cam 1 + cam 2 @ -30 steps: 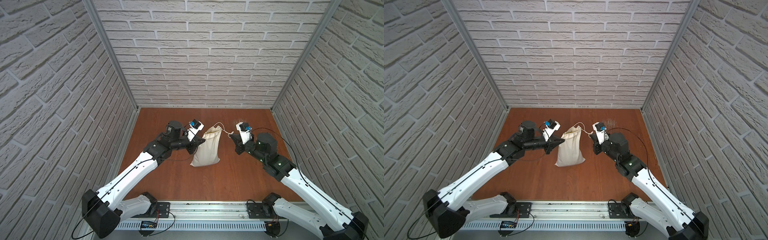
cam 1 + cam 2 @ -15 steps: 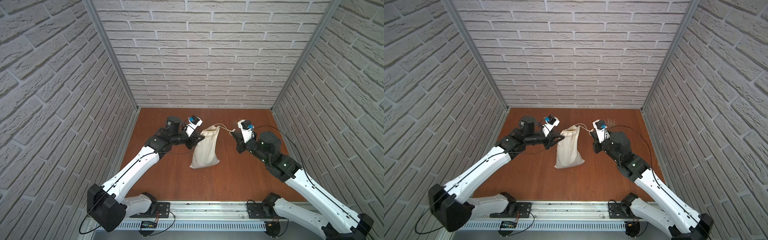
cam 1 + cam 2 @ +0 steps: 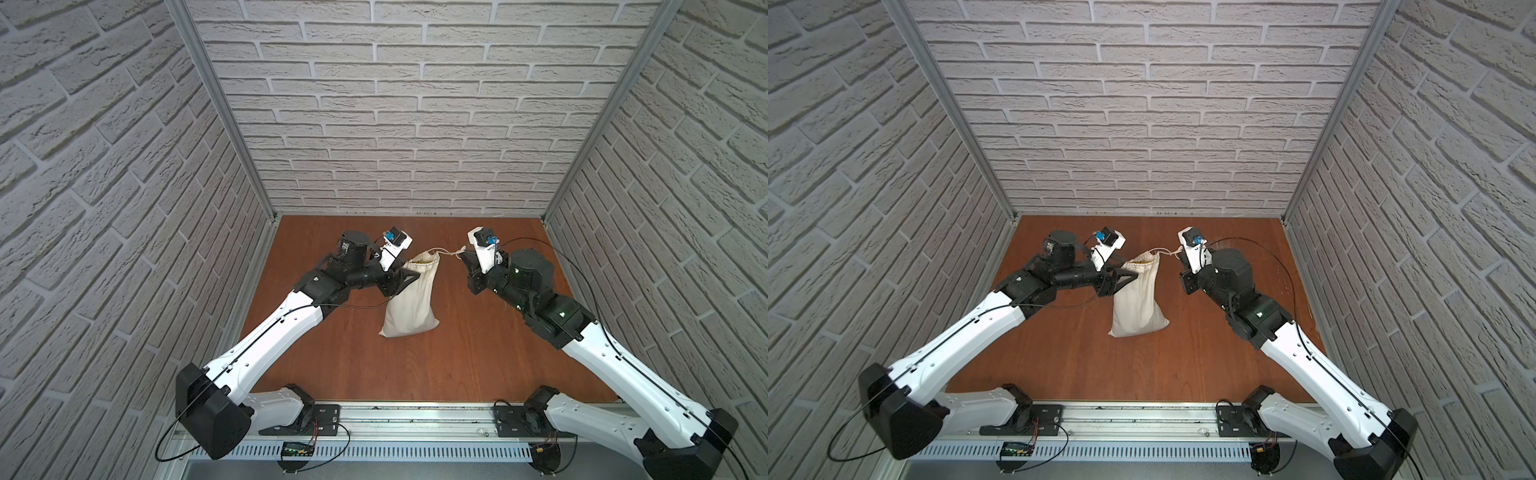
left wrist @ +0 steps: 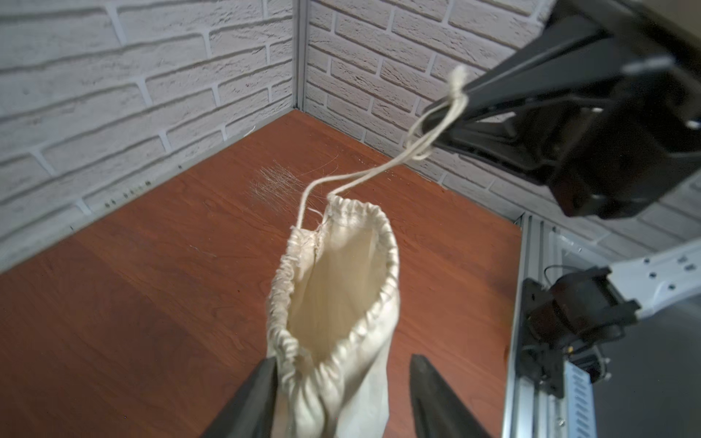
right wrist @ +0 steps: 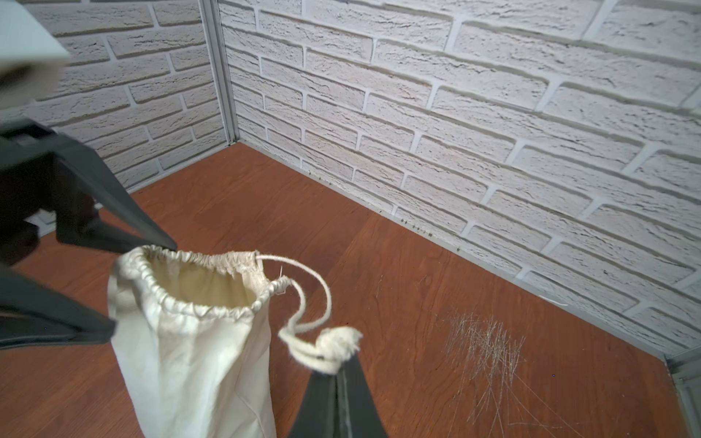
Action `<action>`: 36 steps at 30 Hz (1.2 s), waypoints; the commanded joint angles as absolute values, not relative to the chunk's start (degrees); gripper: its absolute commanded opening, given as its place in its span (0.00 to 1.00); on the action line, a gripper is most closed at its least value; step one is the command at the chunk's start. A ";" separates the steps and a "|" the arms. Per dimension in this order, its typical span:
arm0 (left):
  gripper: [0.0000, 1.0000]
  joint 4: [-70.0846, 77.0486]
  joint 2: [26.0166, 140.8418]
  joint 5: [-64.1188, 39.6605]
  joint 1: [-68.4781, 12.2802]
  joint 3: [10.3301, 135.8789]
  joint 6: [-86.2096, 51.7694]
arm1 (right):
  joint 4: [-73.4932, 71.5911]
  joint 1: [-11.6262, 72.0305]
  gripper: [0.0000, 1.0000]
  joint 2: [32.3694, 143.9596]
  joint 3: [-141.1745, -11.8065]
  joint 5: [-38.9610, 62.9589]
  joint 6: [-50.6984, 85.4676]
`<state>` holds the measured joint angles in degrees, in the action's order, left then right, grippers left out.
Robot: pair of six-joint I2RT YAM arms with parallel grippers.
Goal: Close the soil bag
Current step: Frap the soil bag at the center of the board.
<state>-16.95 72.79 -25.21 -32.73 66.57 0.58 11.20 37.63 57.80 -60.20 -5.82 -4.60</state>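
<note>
Standing upright on the wooden table [image 3: 478,353], toward its back middle: one soil bag [image 3: 411,299], mouth open, contents not visible. One cord [image 5: 335,347], knot clenched in right gripper [image 5: 337,375]. Jaws of left gripper [image 4: 343,360] parted, straddling the neck, one finger touching the hem. Three white brick walls [image 3: 395,124]. Two arms.

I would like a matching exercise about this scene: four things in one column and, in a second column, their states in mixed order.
Things:
1. soil bag
2. cord
3. left gripper
4. right gripper

States:
a. shut on a knotted end
b. standing, mouth open
c. open, jaws on either side of the bag's neck
d. runs from the bag's hem to a gripper

Pairs: 1-b, 2-d, 3-c, 4-a
</note>
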 commanded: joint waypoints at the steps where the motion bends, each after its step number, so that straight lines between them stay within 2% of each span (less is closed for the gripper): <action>1: 0.23 -17.75 74.54 -18.50 -33.11 67.77 -0.64 | 9.80 38.08 0.03 56.95 -62.83 -7.95 -5.59; 3: 0.06 -17.96 74.94 -16.62 -33.07 68.71 -0.52 | 9.67 38.06 0.03 56.78 -64.27 -8.45 -5.79; 4: 0.01 -17.94 74.96 -16.49 -32.91 69.28 -0.16 | 9.78 38.06 0.03 56.73 -65.12 -8.61 -5.88; 14: 0.00 -15.96 70.60 -19.57 -31.16 68.20 5.74 | 9.98 38.14 0.03 55.00 -67.29 -7.90 -3.65; 15: 0.02 -15.39 70.29 -18.89 -31.01 67.18 5.65 | 9.63 38.19 0.03 54.80 -66.97 -8.30 -3.84; 23: 0.54 -9.71 69.77 -19.68 -30.37 63.45 1.32 | 9.19 38.15 0.03 59.49 -72.88 -4.90 -6.59; 24: 0.71 -8.26 69.08 -19.49 -30.45 63.12 0.16 | 9.56 38.16 0.03 60.49 -73.95 -4.39 -6.81; 25: 0.92 -6.50 68.47 -19.35 -30.44 62.82 -1.24 | 9.92 38.15 0.03 61.39 -74.98 -3.80 -6.88; 26: 0.97 -4.80 67.79 -19.45 -30.46 62.70 -2.47 | 10.28 38.14 0.03 62.19 -75.71 -3.14 -7.00; 30: 0.98 -2.31 67.29 -20.81 -30.66 65.65 -4.92 | 10.55 38.14 0.03 64.33 -78.19 -1.32 -6.65; 36: 0.98 -4.64 72.49 -24.60 -32.16 74.57 -0.72 | 11.50 38.23 0.03 65.82 -80.97 0.48 -5.94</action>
